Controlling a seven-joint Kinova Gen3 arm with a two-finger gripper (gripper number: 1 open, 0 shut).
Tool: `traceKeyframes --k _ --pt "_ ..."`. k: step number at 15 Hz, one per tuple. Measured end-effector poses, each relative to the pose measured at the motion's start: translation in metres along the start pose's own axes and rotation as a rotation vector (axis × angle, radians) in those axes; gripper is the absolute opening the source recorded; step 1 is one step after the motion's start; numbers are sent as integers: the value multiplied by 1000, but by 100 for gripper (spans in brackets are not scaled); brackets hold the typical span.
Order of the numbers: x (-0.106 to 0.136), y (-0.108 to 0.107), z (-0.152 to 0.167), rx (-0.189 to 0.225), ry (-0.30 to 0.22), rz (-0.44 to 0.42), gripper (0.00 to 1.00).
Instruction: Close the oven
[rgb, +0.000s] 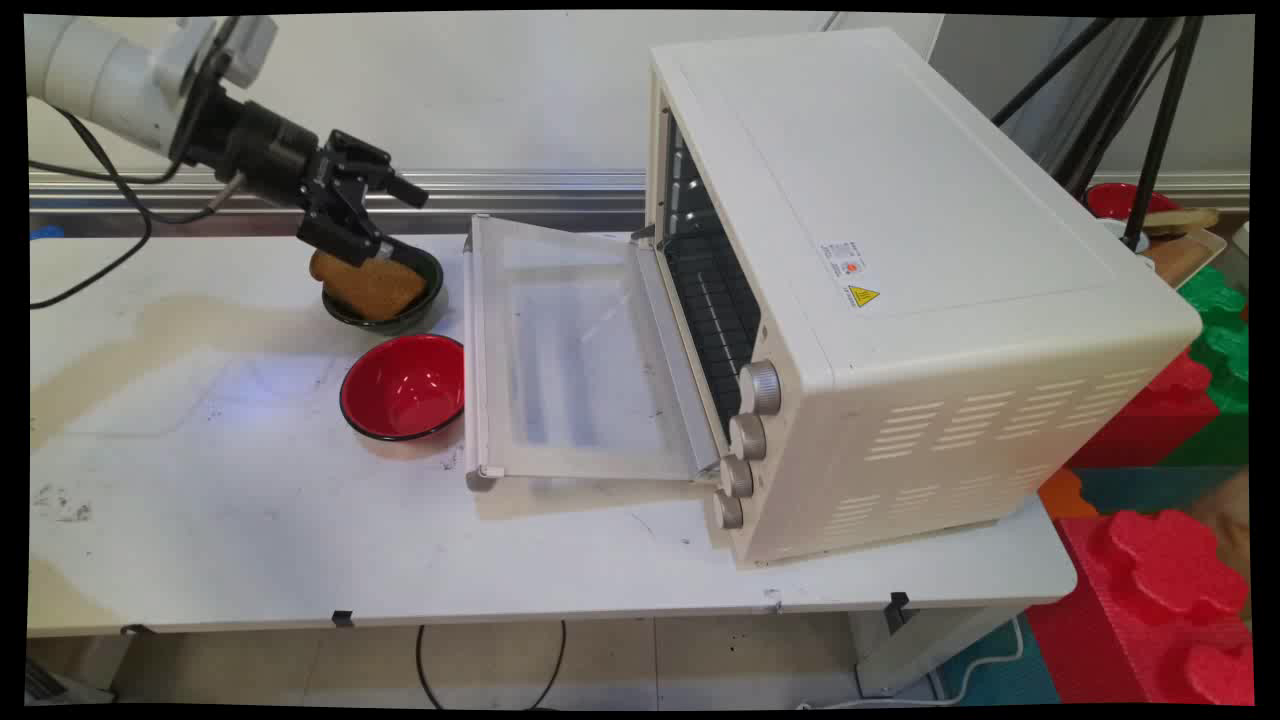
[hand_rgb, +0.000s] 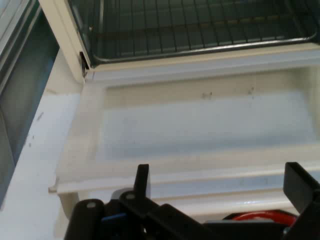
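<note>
Main view shows the toaster oven (rgb: 900, 250), its top bearing a yellow warning label (rgb: 863, 296) with unreadable print, on the white surface (rgb: 250, 520). Fingers (rgb: 395, 190) spread open above a bread slice (rgb: 368, 284) in a dark bowl (rgb: 425, 295).

The big cream-white metal toaster oven (rgb: 900, 280) has a small white sticker (rgb: 852, 272) on its top, near the front edge. The sticker has tiny print and a little red mark, too small to read. Below them is a yellow triangle warning sign. No other words or numbers can be read anywhere.
</note>
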Motion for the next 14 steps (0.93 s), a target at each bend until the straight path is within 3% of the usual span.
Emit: traceKeyframes --k 14 --pt "-66 -28 60 8 -130 14 100"
